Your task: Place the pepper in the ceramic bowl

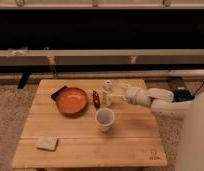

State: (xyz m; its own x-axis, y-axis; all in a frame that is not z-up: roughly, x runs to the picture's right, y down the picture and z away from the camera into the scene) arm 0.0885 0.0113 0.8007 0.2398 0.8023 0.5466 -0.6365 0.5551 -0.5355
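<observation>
Hovering beside the bottle [108, 93], the gripper [119, 92] is seen open and empty, the pepper [95, 98] pictured beside the bowl [70, 100].

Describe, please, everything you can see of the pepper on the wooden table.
The pepper is small, dark red and elongated, lying on the wooden table just right of the ceramic bowl, a white bottle close on its other side; contact with either is unclear. The gripper hangs open further right, past the bottle, holding nothing.
</observation>
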